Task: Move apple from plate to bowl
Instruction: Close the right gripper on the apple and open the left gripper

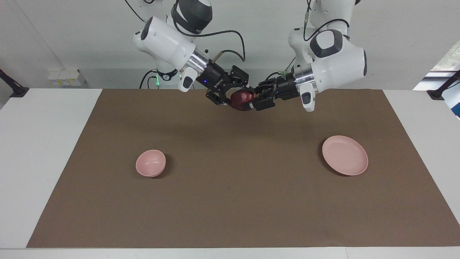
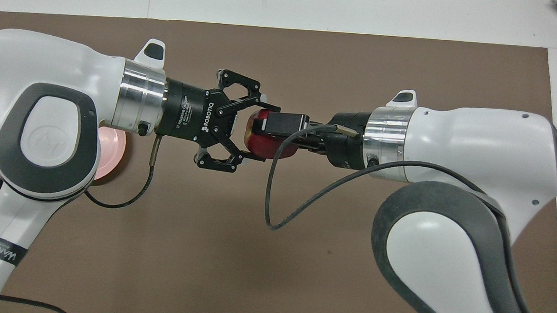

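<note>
Both claws grip one apple in mid-air.
Left claw (image 1: 256,101) and right claw (image 1: 230,99) each pinch the dark red apple (image 1: 241,100) above the brown mat (image 1: 230,201) on the surface, at the robots' edge. Pink plate (image 1: 345,155) sits toward the left arm's end, pink bowl (image 1: 150,163) toward the right arm's.

Left hand (image 2: 253,133) clamped on the apple, right hand (image 1: 240,100) seemingly gripping too, raised, tip to tip
</note>
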`<state>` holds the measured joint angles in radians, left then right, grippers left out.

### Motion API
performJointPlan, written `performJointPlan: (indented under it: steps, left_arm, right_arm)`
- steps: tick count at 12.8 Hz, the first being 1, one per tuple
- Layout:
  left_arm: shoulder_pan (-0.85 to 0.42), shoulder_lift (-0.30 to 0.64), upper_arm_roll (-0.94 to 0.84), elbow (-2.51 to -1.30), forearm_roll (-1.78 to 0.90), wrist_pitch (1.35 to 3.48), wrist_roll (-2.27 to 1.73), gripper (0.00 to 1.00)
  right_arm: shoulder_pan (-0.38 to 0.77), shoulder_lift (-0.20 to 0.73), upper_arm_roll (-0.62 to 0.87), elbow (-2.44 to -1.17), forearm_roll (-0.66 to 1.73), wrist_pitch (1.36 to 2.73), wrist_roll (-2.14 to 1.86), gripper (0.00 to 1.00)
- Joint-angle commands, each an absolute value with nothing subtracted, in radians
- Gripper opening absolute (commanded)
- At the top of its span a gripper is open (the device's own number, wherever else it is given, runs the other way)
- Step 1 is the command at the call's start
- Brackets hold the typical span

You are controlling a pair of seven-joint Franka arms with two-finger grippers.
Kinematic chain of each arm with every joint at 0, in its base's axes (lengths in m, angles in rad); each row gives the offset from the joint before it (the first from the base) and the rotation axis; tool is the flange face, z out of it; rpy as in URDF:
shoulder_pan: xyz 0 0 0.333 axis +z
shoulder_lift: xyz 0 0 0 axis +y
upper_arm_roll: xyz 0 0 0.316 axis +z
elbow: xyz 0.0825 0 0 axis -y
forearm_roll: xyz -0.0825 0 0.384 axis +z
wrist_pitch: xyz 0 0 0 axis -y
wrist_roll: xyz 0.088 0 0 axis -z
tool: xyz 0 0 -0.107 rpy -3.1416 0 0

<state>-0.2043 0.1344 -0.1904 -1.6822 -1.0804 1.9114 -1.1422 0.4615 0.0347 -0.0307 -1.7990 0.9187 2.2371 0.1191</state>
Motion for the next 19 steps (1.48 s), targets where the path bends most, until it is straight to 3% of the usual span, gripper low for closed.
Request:
performJointPlan:
  steps: [1, 9, 11, 19]
  left_arm:
    - [-0.218, 0.103, -0.195, -1.687, -1.103, 1.867, -1.141, 0.00]
    - [-0.229, 0.101, -0.196, -1.689, -1.065, 1.859, -1.140, 0.02]
    - [-0.230, 0.101, -0.196, -1.686, -1.063, 1.862, -1.146, 1.00]
    - [-0.215, 0.104, -0.193, -1.683, -1.005, 1.864, -1.150, 1.00]
  right_arm:
    - [0.457, 0.052, -0.028, -1.786, 0.907, 2.249, 0.140, 0.00]
    - [0.442, 0.038, -0.035, -1.787, 0.905, 2.232, 0.140, 0.00]
    - [0.437, 0.038, -0.040, -1.787, 0.907, 2.232, 0.138, 0.00]
    - [0.425, 0.034, -0.043, -1.802, 0.888, 2.227, 0.140, 0.00]
